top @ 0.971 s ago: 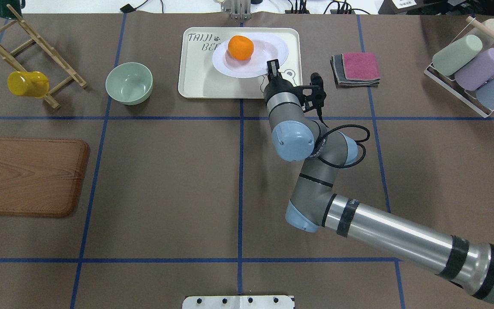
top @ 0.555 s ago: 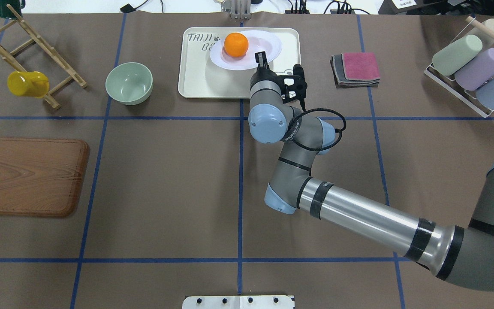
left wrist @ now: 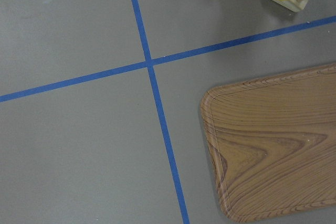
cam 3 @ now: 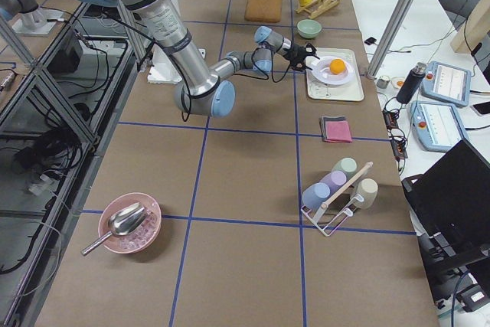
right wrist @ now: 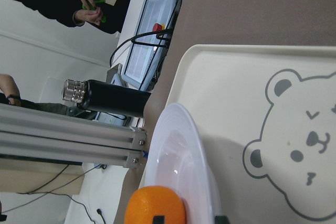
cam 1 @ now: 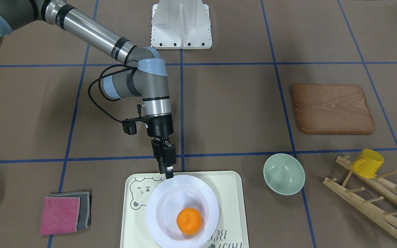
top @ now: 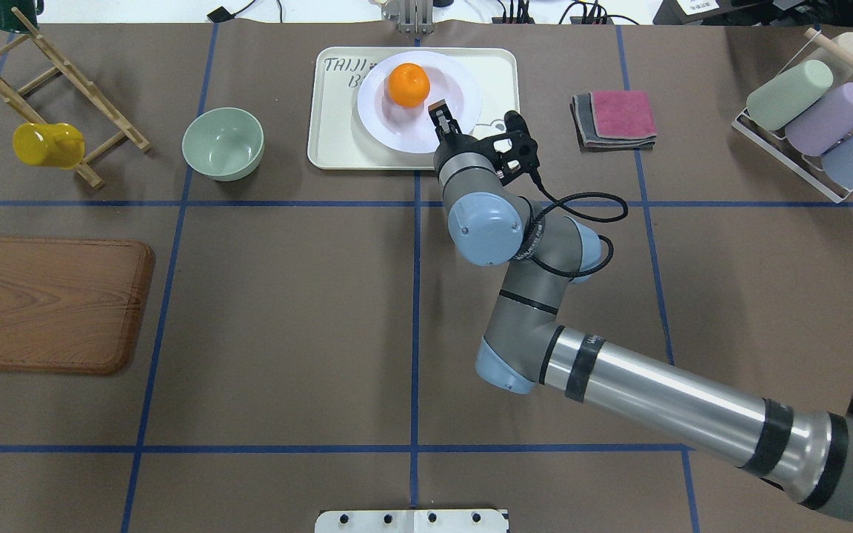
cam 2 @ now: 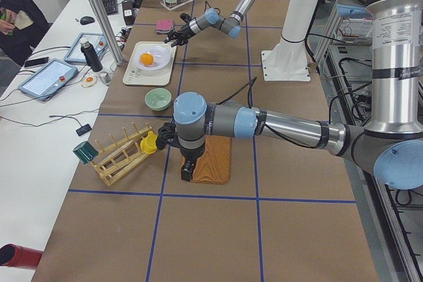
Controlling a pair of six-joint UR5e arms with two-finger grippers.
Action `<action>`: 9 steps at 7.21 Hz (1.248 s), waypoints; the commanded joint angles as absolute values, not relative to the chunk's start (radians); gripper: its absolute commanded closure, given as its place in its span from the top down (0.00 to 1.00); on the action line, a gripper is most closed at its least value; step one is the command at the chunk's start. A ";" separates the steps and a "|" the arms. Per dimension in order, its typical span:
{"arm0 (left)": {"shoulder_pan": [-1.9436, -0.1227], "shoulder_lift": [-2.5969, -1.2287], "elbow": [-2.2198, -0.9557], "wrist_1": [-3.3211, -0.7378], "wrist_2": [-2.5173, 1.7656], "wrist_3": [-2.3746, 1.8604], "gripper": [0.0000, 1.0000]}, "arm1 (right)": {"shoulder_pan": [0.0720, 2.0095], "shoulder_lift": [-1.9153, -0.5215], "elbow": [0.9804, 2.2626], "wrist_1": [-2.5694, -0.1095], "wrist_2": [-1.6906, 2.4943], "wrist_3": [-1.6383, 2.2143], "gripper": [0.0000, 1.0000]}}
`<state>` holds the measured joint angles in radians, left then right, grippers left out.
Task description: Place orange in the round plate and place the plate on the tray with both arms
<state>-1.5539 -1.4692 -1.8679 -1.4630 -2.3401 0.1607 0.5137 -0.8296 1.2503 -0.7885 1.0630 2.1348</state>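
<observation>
The orange (top: 408, 84) (cam 1: 189, 220) lies in the white round plate (top: 463, 81) (cam 1: 153, 213), which is on the cream bear tray (top: 334, 141) (cam 1: 229, 193). My right gripper (top: 439, 111) (cam 1: 168, 172) is opening at the plate's near rim. The right wrist view shows the plate (right wrist: 178, 145) from the side on the tray (right wrist: 236, 77), a shadow beside it, and the orange (right wrist: 155, 206) inside. My left gripper (cam 2: 187, 171) shows only in the exterior left view, hanging over the wooden board (cam 2: 208, 160). I cannot tell whether it is open or shut.
A pale-green bowl (top: 223, 143) stands left of the tray and folded cloths (top: 615, 118) right of it. A wooden rack with a yellow cup (top: 47, 144) is at the far left, a cup holder (top: 819, 118) at the far right. A person (cam 2: 13, 4) stands beyond the table.
My right gripper has begun to open and let go of the plate, and the plate now looks flatter and lower. The left arm is not in the earlier frames.
</observation>
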 commanded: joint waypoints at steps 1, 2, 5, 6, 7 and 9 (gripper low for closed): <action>-1.554 -1.468 -1.861 -1.463 -2.336 0.160 0.99 | 0.538 -0.928 1.428 -0.939 1.219 1.847 1.00; -1.554 -1.468 -1.859 -1.462 -2.339 0.161 0.99 | 0.595 -0.933 1.500 -1.097 1.336 1.709 1.00; -1.554 -1.468 -1.862 -1.463 -2.336 0.161 0.99 | 0.904 -1.044 1.693 -1.369 1.810 1.170 1.00; -1.554 -1.467 -1.844 -1.462 -2.335 0.160 0.99 | 1.023 -1.114 1.692 -1.373 1.959 0.937 1.00; -1.565 -1.466 -1.844 -1.460 -2.326 0.160 0.99 | 1.145 -1.190 1.689 -1.381 2.089 0.696 1.00; -1.575 -1.459 -1.839 -1.451 -2.326 0.163 0.99 | 1.322 -1.311 1.693 -1.448 2.206 0.371 1.00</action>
